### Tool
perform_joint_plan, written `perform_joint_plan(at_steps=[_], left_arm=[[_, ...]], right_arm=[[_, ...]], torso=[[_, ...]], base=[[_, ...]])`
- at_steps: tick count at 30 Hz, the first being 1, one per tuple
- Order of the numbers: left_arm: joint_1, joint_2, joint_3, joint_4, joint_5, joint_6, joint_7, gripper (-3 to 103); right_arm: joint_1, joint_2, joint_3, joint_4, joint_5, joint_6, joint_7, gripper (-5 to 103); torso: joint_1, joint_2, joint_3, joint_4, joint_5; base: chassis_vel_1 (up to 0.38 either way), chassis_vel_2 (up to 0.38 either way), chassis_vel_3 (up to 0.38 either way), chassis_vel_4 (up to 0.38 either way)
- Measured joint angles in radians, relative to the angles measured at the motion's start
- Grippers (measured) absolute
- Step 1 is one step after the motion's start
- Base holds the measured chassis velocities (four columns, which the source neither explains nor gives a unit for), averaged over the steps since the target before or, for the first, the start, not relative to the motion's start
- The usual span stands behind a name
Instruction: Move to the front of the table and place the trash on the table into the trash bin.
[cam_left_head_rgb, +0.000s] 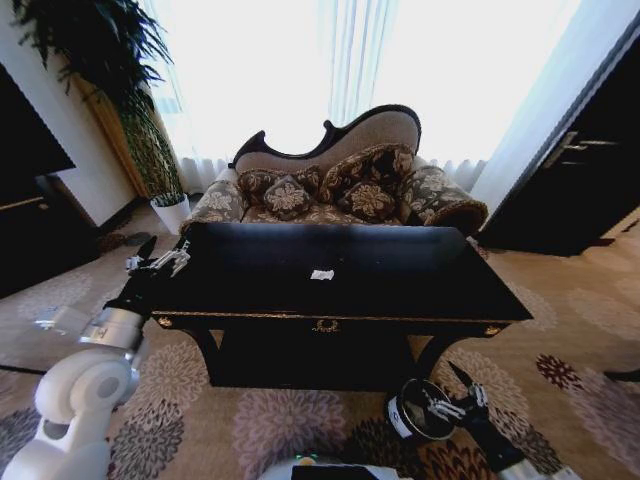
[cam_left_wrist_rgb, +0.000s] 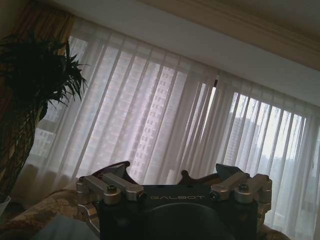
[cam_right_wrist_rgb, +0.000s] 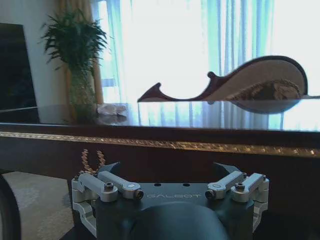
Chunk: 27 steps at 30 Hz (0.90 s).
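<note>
Trash (cam_left_head_rgb: 321, 274), 1 crumpled white scrap, lies on the glossy black table (cam_left_head_rgb: 420, 285); both end effectors gape wide, empty.

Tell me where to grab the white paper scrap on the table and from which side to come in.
Grip the white paper scrap across its narrow width, coming straight down from above. It lies low and flat near the middle of the table, so a side approach would likely scrape the top. The left gripper, open at the table's left edge, looks nearer.

Head camera looks down on the table (cam_left_head_rgb: 400, 275); wrist cameras face the sofa (cam_right_wrist_rgb: 260, 80) (shared backdrop).
</note>
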Motion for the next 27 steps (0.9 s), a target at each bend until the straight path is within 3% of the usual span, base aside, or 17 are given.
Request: perform_joint_plan(at_steps=[9,12,13,18,22,23,27], left_arm=[[-0.011,0.005,-0.005,0.022,-0.009,-0.002,0.0,100],[0.0,0.0,-0.009,0.02,-0.007,-0.002,0.0,100],[0.0,0.0,-0.009,0.02,-0.007,-0.002,0.0,100],[0.028,-0.009,-0.045,-0.019,-0.023,0.002,-0.008,100],[0.033,-0.016,-0.054,-0.045,-0.038,0.015,-0.016,100],[0.047,-0.024,-0.061,-0.067,-0.035,0.023,-0.022,100],[0.074,-0.033,-0.079,-0.109,-0.033,0.032,-0.027,100]], right_arm=[[-0.02,-0.054,0.069,0.12,0.111,-0.018,-0.006,100],[0.043,-0.095,0.087,0.214,0.109,-0.06,0.158,100],[0.043,-0.095,0.087,0.214,0.109,-0.06,0.158,100],[0.146,-0.186,0.082,0.348,0.125,-0.177,0.442,100],[0.188,-0.227,0.071,0.398,0.135,-0.228,0.531,100],[0.253,-0.284,0.04,0.426,0.161,-0.321,0.617,100],[0.339,-0.356,-0.039,0.427,0.162,-0.381,0.689,100]], torso=[[0.0,0.0,0.0,-0.0001,-0.0001],[0.0,0.0,0.0,-0.0002,-0.0001],[0.0,0.0,0.0,-0.0002,-0.0001],[0.0,0.0,0.0,0.0002,-0.0001],[0.0,0.0,0.0,0.0001,-0.0001],[0.0,0.0,0.0,-0.0001,0.0],[0.0,0.0,0.0,0.0001,-0.0001]], base=[[0.0,0.0,0.0,0.0],[0.0,0.0,0.0,0.0],[0.0,0.0,0.0,0.0],[0.0,0.0,0.0,0.0],[0.0,0.0,0.0,0.0],[0.0,0.0,0.0,0.0],[0.0,0.0,0.0,0.0]])
